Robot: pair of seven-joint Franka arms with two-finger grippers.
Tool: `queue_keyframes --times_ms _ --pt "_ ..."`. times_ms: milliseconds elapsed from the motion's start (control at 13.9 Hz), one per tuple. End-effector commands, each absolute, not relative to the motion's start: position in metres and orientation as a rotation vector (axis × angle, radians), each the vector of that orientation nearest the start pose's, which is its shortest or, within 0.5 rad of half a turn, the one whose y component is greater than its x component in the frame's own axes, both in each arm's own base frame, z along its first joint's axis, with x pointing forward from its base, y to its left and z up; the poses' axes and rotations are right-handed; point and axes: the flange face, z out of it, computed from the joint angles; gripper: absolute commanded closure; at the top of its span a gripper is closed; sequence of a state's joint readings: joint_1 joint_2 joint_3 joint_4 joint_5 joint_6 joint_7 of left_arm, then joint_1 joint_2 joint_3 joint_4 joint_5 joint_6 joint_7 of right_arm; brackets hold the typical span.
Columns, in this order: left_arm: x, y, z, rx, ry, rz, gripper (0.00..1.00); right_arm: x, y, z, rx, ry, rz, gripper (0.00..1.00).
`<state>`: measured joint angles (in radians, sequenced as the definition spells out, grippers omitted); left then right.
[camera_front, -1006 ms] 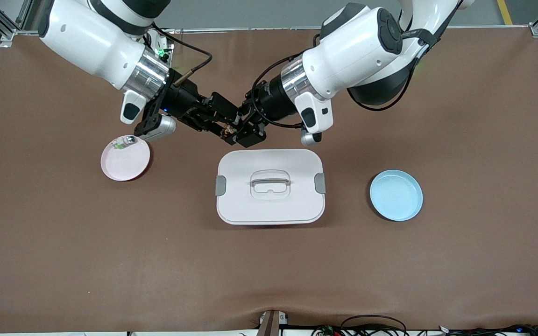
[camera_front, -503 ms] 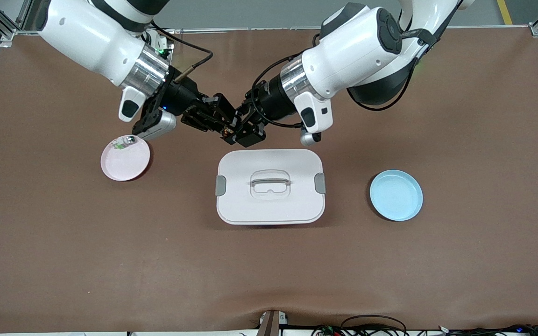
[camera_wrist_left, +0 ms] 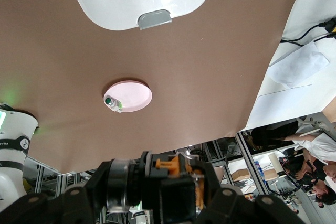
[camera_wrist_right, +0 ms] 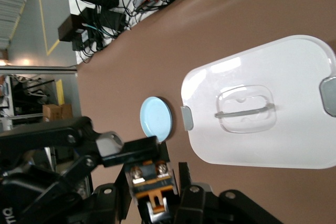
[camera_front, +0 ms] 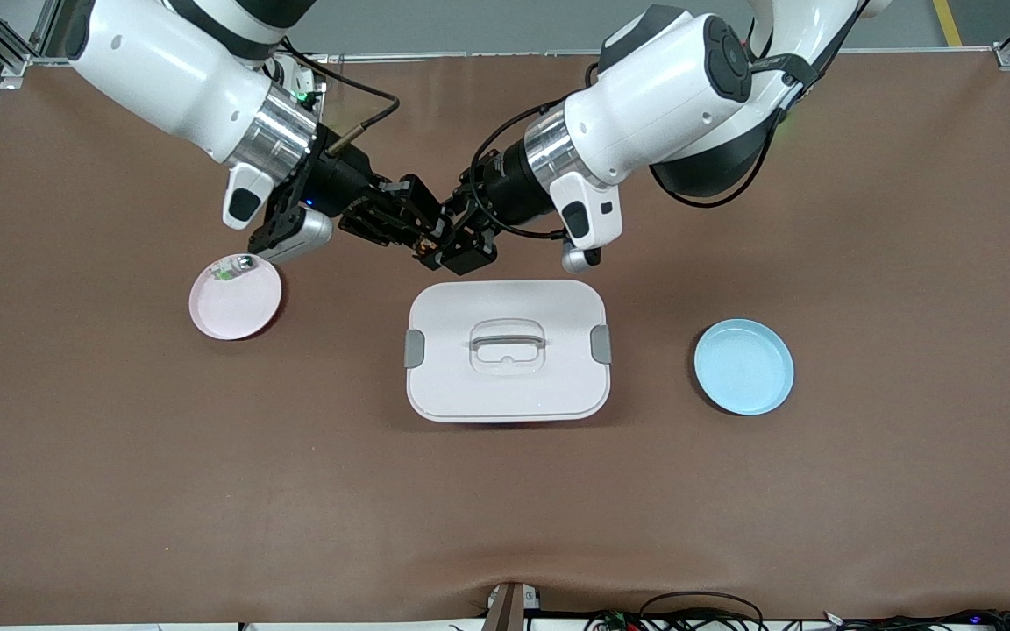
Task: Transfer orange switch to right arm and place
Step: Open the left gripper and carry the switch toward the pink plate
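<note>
- Front view: the left gripper (camera_front: 455, 246) and right gripper (camera_front: 410, 235) meet in the air, above the worktop (camera_front: 864, 491) just by the white lidded box (camera_front: 506, 350). The orange switch (camera_front: 425, 250) sits between them. A pink plate (camera_front: 235, 301) holds a small whitish-green part (camera_front: 225, 270); a blue plate (camera_front: 743, 366) lies bare.
- Left wrist view: left jaws seem parted wide; whether they have let go, I cannot tell.
- Right wrist view: right jaws look clamped on the switch.
- Handover under way; placing remains.
</note>
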<state>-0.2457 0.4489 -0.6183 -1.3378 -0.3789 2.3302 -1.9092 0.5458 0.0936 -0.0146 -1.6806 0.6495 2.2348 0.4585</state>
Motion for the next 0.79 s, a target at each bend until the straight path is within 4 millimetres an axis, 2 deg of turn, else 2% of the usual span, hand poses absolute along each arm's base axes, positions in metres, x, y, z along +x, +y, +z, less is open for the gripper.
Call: queue_keyframes --times_ms 0,144,359,647,718 --pt "0.533 -0.477 0.602 1.837 1.484 -0.526 0.0 0.538 0.333 0.586 -2.473 0.235 -0.127 1.0" --pt "0.536 -0.472 0.603 1.83 1.489 -0.519 0.0 0.538 0.329 0.583 -2.497 0.195 -0.116 1.0" --pt "0.542 -0.465 0.604 1.827 1.489 -0.506 0.0 0.543 0.312 0.574 -2.544 0.083 -0.088 1.0" --pt "0.55 -0.452 0.607 1.84 1.495 -0.437 0.0 0.553 0.273 0.558 -2.702 -0.116 -0.091 1.0" --pt "0.558 -0.439 0.611 1.825 1.509 -0.42 0.0 0.557 0.261 0.554 -2.727 -0.173 -0.09 1.0"
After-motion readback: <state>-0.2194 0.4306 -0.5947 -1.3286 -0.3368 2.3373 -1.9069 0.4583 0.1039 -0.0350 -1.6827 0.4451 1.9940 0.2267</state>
